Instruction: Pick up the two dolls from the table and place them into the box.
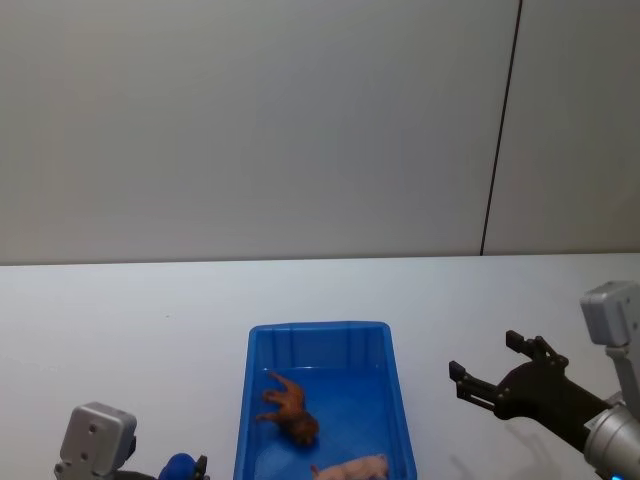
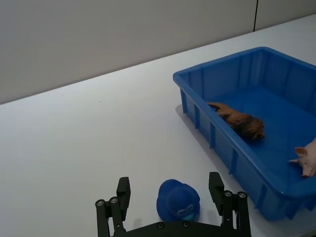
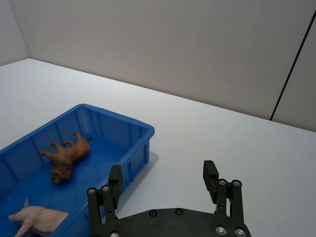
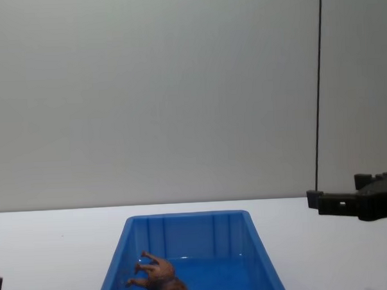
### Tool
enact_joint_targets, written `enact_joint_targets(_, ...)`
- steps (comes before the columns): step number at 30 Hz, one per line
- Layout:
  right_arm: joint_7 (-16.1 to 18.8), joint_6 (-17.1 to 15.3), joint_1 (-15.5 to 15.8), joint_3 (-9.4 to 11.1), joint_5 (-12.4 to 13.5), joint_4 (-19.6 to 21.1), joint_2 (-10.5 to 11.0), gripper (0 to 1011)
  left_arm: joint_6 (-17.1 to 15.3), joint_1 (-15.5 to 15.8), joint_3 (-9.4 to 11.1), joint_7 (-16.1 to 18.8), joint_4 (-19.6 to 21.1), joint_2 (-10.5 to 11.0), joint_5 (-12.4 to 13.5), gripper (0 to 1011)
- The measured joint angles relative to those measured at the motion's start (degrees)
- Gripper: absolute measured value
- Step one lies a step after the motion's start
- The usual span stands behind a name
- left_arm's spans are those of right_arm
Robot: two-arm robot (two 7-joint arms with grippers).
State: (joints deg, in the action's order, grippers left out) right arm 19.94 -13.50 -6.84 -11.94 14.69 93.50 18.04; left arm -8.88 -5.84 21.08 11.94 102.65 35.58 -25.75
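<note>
Lying in box, lion, pig

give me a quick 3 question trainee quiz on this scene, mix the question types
1. True or false: the brown lion doll lies on its side inside the blue box.
2. Multiple choice: where is the pink pig doll? A) on the table left of the box B) inside the box, nearer the robot than the lion C) held in the right pincer
3. Fill in: the small blue hat-shaped toy sits on the white table in front of the ____ pincer.

Key
1. True.
2. B. The right pincer is open and empty, off to the box's right.
3. Left. The left pincer is open, with the toy between its fingers' line of reach.
</note>
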Motion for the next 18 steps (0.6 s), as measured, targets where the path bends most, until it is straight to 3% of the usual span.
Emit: enact_joint_targets(18, 0.0, 0.0, 0.0, 0.0, 0.0, 0.0, 0.0, 1001, 0.2, 1.4, -0.2, -5.4, -5.7, -2.3, -1.2, 1003)
